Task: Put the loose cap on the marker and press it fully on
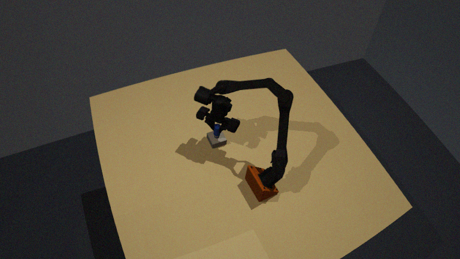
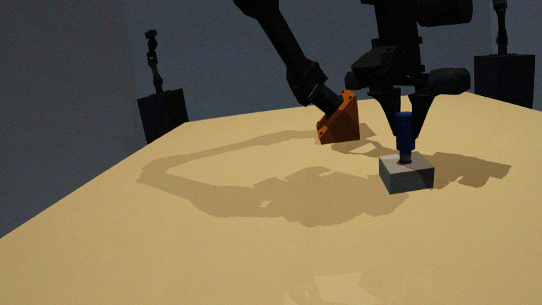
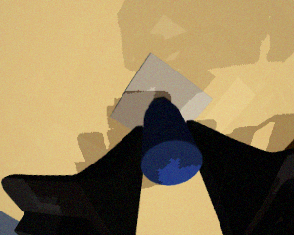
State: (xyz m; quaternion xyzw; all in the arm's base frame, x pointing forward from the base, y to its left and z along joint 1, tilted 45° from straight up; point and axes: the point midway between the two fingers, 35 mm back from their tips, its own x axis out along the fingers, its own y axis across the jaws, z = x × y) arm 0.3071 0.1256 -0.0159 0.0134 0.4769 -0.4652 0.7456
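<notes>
Two fingers (image 2: 389, 111) clamp the cap (image 2: 404, 130) vertically over the marker (image 2: 404, 158) (in the holder block (image 2: 406, 176)), so downward push seats it.

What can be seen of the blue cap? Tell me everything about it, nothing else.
The cap is a dark blue, smooth, plastic-looking cylinder with a flat round top. It stands upright, clamped between the gripper's two black tapered fingers, one on each side. It sits over the marker, of which only a short dark stub shows beneath it, rising from the grey holder block. The cap's lower edge stops just above the block. Whether it is fully clicked on cannot be told.
</notes>
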